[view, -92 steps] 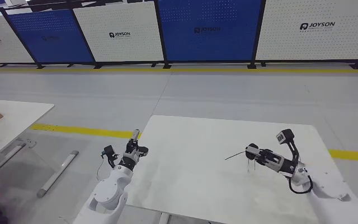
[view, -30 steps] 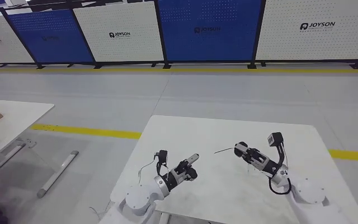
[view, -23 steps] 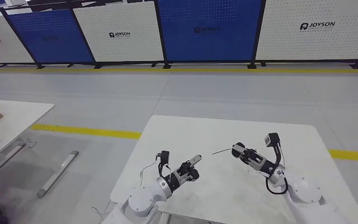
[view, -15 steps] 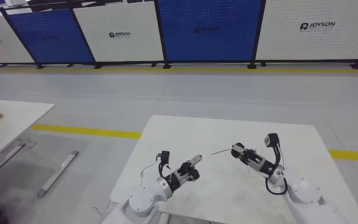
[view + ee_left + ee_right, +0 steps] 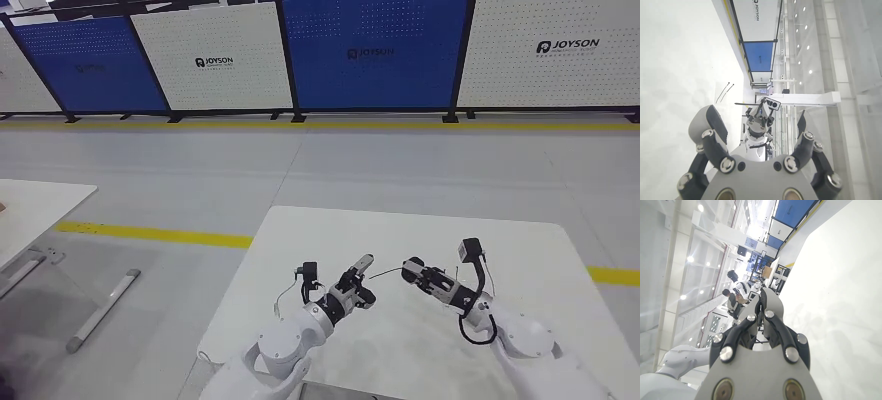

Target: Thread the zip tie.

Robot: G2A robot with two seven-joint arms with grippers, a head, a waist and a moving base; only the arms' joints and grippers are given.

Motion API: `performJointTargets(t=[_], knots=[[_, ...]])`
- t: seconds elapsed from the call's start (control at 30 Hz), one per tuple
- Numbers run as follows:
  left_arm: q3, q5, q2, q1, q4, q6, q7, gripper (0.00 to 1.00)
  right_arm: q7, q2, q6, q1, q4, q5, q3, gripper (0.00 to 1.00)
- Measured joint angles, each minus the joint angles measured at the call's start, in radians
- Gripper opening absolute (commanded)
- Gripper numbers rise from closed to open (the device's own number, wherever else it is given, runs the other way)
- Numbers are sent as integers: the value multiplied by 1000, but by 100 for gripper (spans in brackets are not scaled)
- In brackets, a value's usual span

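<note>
Quick count: zip ties, three. One held zip tie (image 5: 745,103) is pinched in the right gripper (image 5: 761,292). The first loose tie (image 5: 722,92) and second loose tie (image 5: 727,93) lie side by side on the work table (image 5: 330,230). Grippers: two — the left gripper (image 5: 362,268) is spread wide. Arms: two. Tables: two — the side table (image 5: 30,200) sits off to the robot's left.
</note>
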Motion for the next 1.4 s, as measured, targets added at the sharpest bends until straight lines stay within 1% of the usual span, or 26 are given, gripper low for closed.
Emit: performJointTargets(t=[0.13,0.23,0.3,0.33,0.4,0.5,0.53,0.57,0.9,1.03,1.17,1.4], knots=[[0,0,0,0,0,0,0,100,0,0,1,-2,-3,2,-1,0],[1,-3,0,0,1,-2,-1,100,20,-3,1,-11,-16,36,3,0],[2,-39,-4,-1,12,-13,10,100,20,-7,0,-16,-21,50,5,0],[5,-55,-7,-7,17,-18,22,100,20,-9,0,-19,-22,56,4,0],[25,-72,-18,-31,37,-40,69,100,21,-15,0,-21,-18,69,2,0],[71,-91,-37,-74,76,-99,152,100,16,-21,0,-17,-1,60,-6,0],[80,-89,-41,-85,85,-118,172,100,15,-22,0,-17,0,58,-6,0],[84,-84,-43,-89,89,-127,183,100,15,-22,0,-17,0,58,-6,0],[83,-82,-42,-87,88,-122,177,100,15,-21,0,-17,-1,59,-6,0],[87,-72,-43,-96,104,-102,162,100,15,-21,0,-17,-1,59,-6,0],[94,-36,-45,-103,122,-110,149,100,15,-21,0,-17,-1,59,-6,0],[94,-35,-45,-103,122,-111,149,100,15,-21,0,-17,-1,59,-6,0]])
